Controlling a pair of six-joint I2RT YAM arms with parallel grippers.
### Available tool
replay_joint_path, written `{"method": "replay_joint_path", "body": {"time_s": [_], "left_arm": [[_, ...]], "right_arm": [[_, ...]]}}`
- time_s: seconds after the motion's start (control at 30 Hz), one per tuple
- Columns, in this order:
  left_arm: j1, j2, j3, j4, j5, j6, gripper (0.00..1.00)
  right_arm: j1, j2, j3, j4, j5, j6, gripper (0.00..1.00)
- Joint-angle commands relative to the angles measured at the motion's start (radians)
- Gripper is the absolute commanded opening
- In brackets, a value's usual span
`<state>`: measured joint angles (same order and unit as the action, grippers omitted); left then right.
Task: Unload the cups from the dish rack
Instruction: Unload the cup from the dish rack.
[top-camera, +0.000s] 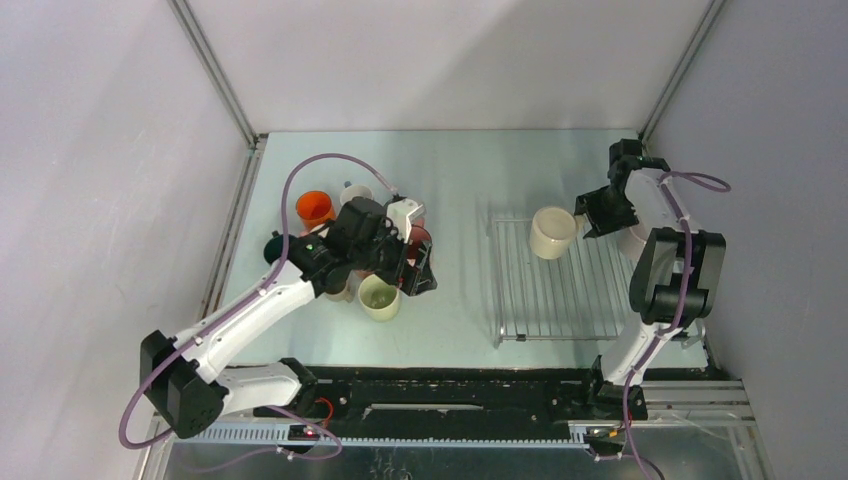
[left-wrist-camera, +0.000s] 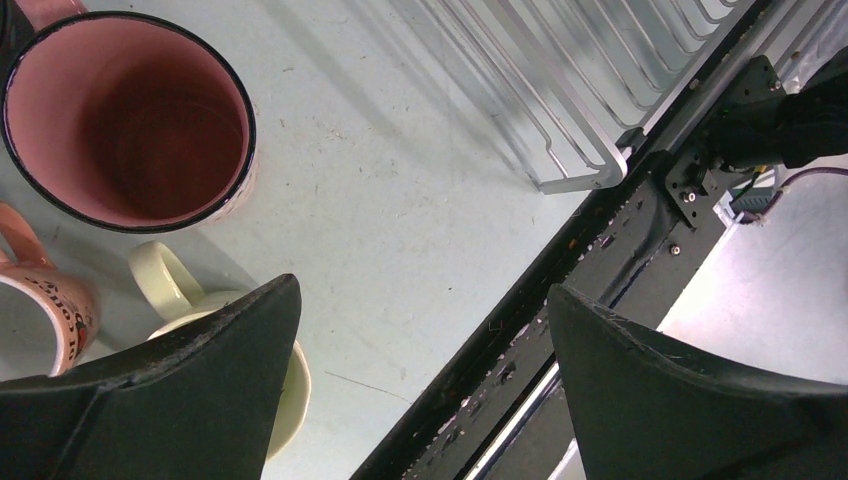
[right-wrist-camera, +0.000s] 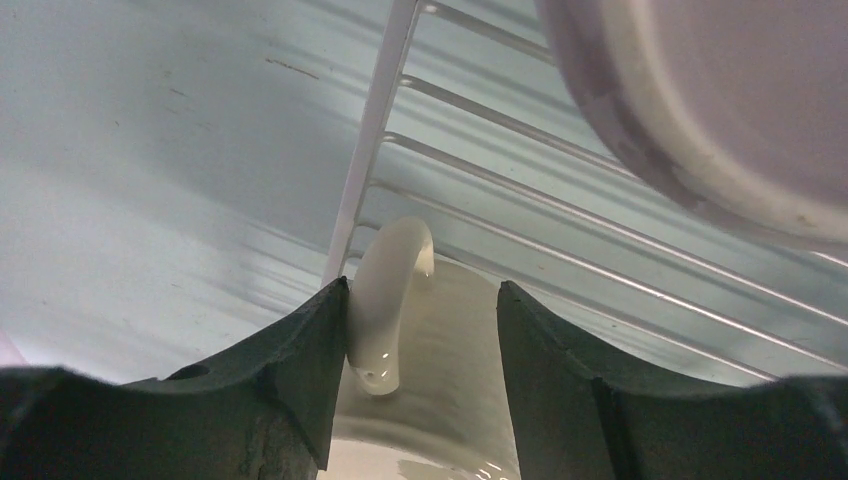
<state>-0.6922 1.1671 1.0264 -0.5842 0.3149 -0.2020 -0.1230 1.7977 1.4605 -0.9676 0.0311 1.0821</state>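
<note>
Straddling the handle of the cream cup (top-camera: 552, 232), the right fingers (right-wrist-camera: 290, 380) are standing apart, one touching the handle and the other clear of it, while that cup is sitting at the 12 o'clock edge of the dish rack (top-camera: 560, 305). The left fingers (left-wrist-camera: 200, 380) are hanging wide open, holding nothing, over the cups (top-camera: 380, 297) grouped on the desk (top-camera: 450, 200) at 9 o'clock from the rack. Dark lettering is showing on a peach-pink cup (left-wrist-camera: 45, 310) there, too cropped to read.
</note>
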Motion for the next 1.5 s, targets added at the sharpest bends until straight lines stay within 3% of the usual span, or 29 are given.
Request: {"method": "replay_joint_path", "body": {"time_s": [0.0,0.53,0.9,1.03,1.17,1.47], "left_arm": [[0.005,0.006,-0.034,0.034,0.005,-0.002,1.00],[0.005,0.017,-0.035,0.035,0.008,-0.005,1.00],[0.006,0.022,-0.034,0.037,0.013,-0.008,1.00],[0.006,0.025,-0.034,0.039,0.019,-0.010,1.00],[0.005,0.031,-0.040,0.054,0.039,-0.021,1.00],[0.005,0.029,-0.019,0.069,0.066,-0.105,1.00]], "right_arm": [[0.015,0.005,-0.006,0.012,-0.003,0.025,0.63],[0.020,0.032,-0.025,0.033,-0.020,0.038,0.57],[0.019,0.042,-0.038,0.041,-0.065,0.056,0.44],[0.015,0.034,-0.044,0.041,-0.071,0.058,0.31],[0.012,0.027,-0.044,0.040,-0.087,0.048,0.02],[0.004,-0.046,-0.049,0.038,-0.117,0.019,0.00]]}}
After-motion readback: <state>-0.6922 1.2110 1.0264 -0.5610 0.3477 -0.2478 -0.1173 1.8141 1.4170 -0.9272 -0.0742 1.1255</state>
